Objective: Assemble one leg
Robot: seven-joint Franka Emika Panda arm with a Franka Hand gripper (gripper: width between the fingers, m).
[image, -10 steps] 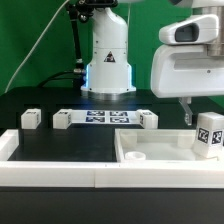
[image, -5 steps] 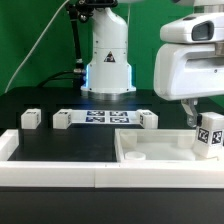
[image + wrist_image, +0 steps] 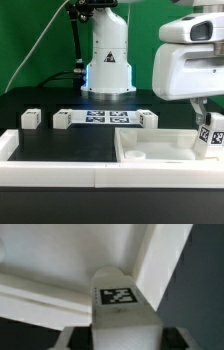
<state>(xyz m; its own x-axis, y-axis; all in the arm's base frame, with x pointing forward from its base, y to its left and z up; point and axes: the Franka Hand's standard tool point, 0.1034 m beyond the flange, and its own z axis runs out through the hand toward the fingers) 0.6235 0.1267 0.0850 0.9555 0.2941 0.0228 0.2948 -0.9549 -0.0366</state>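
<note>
Exterior view shows me the gripper [image 3: 206, 124] low over the exterior view's right end of the white tray [image 3: 165, 148], with the leg [image 3: 211, 138] caught in its fingers. The leg hangs slightly tilted, its black-and-white tag facing the camera, and its lower end is down at the tray's corner on that side; I cannot tell whether it touches the tray floor. On the wrist view I see the leg [image 3: 122, 300] running straight out from the gripper [image 3: 122, 335], tag side up. The dark fingers [image 3: 72, 339] press against it on both sides, so the grip is closed snugly on the leg with no gap I can make out. Beneath the leg lies the inside corner of the tray [image 3: 50, 258], where two raised rims meet. Back in the exterior view, three spare legs sit on the black table [image 3: 70, 142] behind the tray: one [image 3: 31, 118] far toward the exterior view's left, one [image 3: 63, 119] just beside the marker board [image 3: 105, 118], and one [image 3: 149, 119] at the board's other end. A long white border wall [image 3: 60, 172] runs along the front edge, and the arm's base [image 3: 108, 60] stands behind the marker board.
</note>
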